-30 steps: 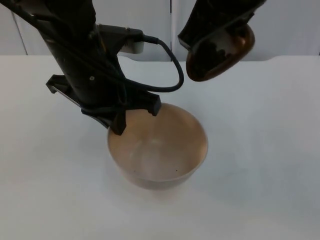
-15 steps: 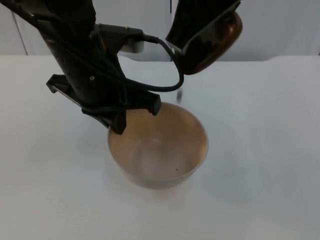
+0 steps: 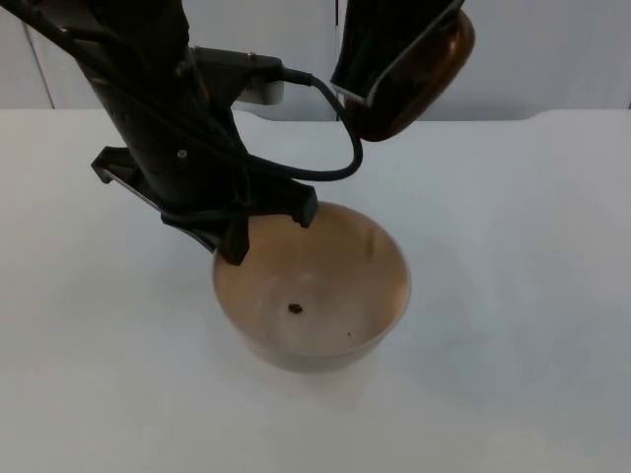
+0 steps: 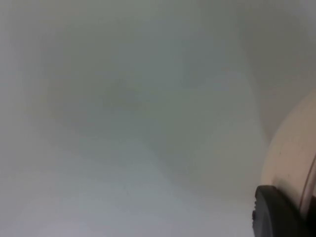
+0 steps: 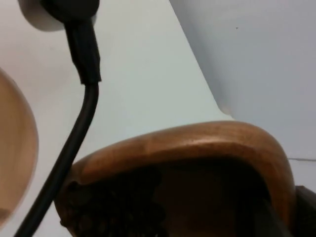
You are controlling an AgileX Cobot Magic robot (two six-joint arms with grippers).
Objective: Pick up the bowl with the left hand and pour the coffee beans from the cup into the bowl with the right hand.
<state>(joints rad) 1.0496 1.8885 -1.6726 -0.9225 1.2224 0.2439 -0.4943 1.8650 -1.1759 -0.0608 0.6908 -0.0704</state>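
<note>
A tan wooden bowl [image 3: 325, 286] is held at its left rim by my left gripper [image 3: 237, 244], which is shut on it. One coffee bean [image 3: 295, 308] lies on the bowl's floor, and a faint streak shows near the inner wall. My right gripper [image 3: 392, 51] is shut on a dark brown wooden cup [image 3: 419, 84], tilted mouth-down above the bowl's far rim. The right wrist view shows the cup [image 5: 207, 143] with dark beans [image 5: 108, 207] heaped at its lip. In the left wrist view the bowl's outer wall [image 4: 291, 158] sits against a black fingertip [image 4: 276, 217].
The white table [image 3: 532, 296] spreads on all sides of the bowl. A grey partition wall [image 3: 552, 49] closes the far edge. The left arm's body stands over the table's left half.
The cup has swung left toward the bowl and tipped further. A bean now lies in the bowl, which was bare before. The left arm and bowl have stayed put.
</note>
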